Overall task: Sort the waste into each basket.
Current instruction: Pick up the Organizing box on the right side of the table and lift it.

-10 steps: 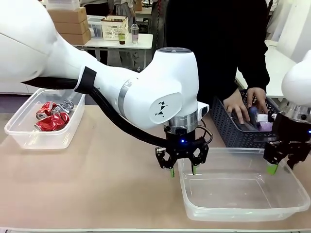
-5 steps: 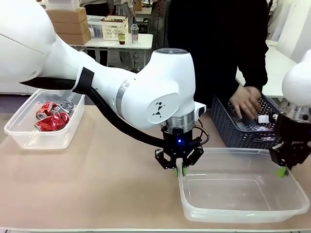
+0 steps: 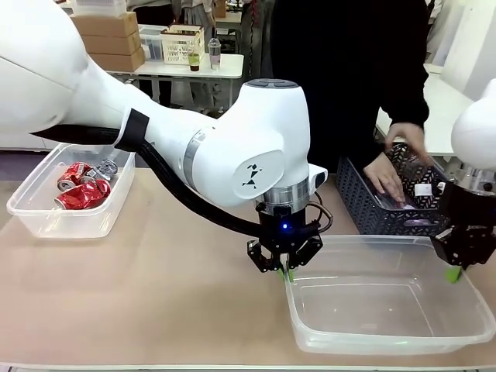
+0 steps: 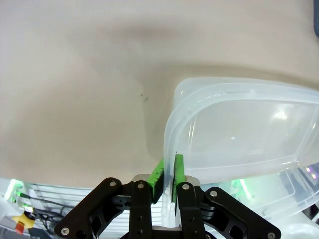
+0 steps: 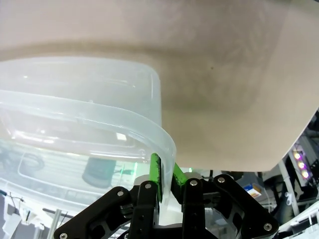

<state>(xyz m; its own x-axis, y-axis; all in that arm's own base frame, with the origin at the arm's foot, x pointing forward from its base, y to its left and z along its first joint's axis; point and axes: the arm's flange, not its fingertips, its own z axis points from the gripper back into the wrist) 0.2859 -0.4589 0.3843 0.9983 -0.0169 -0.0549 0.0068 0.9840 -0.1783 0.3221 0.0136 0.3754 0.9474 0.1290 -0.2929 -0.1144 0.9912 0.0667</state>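
A see-through basket (image 3: 364, 341) stands at the front right with nothing inside. My left gripper (image 3: 284, 271) is shut on its left rim, and my right gripper (image 3: 452, 273) is shut on its right rim. In the left wrist view the green pads (image 4: 160, 173) pinch the rim of the basket (image 4: 239, 94). The right wrist view shows my right gripper (image 5: 167, 174) clamped the same way on the basket's rolled edge (image 5: 99, 115). A second see-through basket (image 3: 31, 221) at the far left holds red cans (image 3: 81, 191).
A dark grey lattice basket (image 3: 368, 209) sits just behind the right basket, with a person's hands (image 3: 385, 180) reaching into it. Bare tan tabletop (image 3: 178, 279) lies between the two see-through baskets.
Both grippers stood open at the right basket's rim a second ago; both have closed on it. The person's hands have shifted inside the dark basket.
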